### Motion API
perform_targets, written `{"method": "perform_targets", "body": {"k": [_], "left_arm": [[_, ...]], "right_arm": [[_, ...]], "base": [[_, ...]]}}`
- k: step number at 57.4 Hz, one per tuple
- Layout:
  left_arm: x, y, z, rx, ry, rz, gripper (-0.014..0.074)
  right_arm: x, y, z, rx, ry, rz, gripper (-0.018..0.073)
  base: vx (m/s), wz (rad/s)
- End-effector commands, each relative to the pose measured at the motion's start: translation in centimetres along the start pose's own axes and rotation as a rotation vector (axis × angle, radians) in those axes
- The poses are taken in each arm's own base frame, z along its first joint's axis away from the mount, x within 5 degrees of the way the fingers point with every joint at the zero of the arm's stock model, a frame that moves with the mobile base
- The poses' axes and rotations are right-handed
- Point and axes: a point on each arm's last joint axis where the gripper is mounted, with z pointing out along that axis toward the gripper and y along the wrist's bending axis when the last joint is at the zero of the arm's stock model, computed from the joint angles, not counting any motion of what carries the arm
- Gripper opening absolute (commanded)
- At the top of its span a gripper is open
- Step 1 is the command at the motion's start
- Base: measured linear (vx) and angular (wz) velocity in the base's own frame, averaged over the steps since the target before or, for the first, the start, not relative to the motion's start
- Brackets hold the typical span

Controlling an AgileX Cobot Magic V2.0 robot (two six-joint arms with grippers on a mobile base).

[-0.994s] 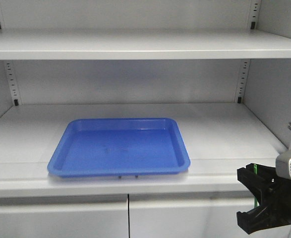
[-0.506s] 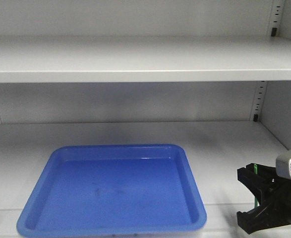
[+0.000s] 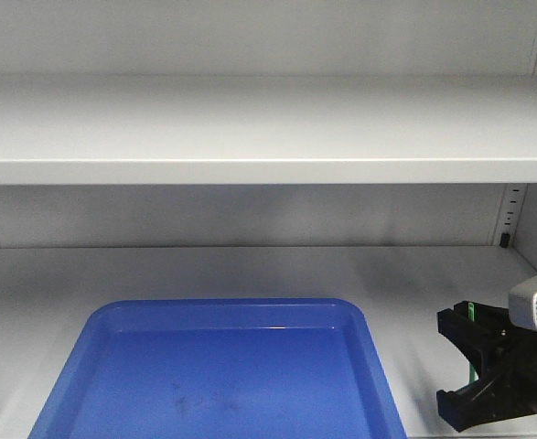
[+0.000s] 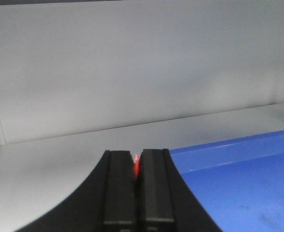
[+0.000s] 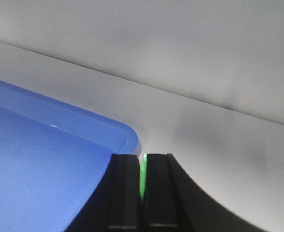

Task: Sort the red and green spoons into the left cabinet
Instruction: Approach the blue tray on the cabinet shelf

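Though clamped, red spoon (image 4: 136, 167), green spoon (image 5: 142, 177) barely show.

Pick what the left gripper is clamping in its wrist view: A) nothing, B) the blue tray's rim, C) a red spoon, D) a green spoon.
C: a sliver of the red spoon shows pinched between the closed jaws of the left gripper.

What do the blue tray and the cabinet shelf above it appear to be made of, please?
The blue tray looks like moulded plastic, semi-glossy: uniform colour, rounded corners, soft highlights on its rim, faint scuffs. The cabinet shelf seems to be painted sheet metal, matt pale grey: thin flat straight edge, slotted uprights beside it.
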Motion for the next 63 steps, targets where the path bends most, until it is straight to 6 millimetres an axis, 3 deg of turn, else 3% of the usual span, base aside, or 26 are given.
{"method": "perform_targets", "body": {"k": [1, 51, 63], "left_arm": [[-1.8, 0.0, -0.1, -0.005, -0.118, -0.012, -0.0006], [-1.8, 0.0, -0.1, -0.005, -0.126, -0.013, -0.0006], [-3.3, 0.1, -0.3, -0.01, -0.277, 0.006, -0.0006]], "right_arm": [[-1.5, 0.1, -0.4, -0.024, -0.075, 0.007, -0.0006], [-1.5, 0.2, -0.4, -0.029, -0.08, 0.007, -0.0006], [-2.4, 1.2, -0.5, -0.141, -0.18, 0.0, -0.0006]], "base": [[0.05, 0.0], [0.0, 0.0], [0.0, 0.0]]}}
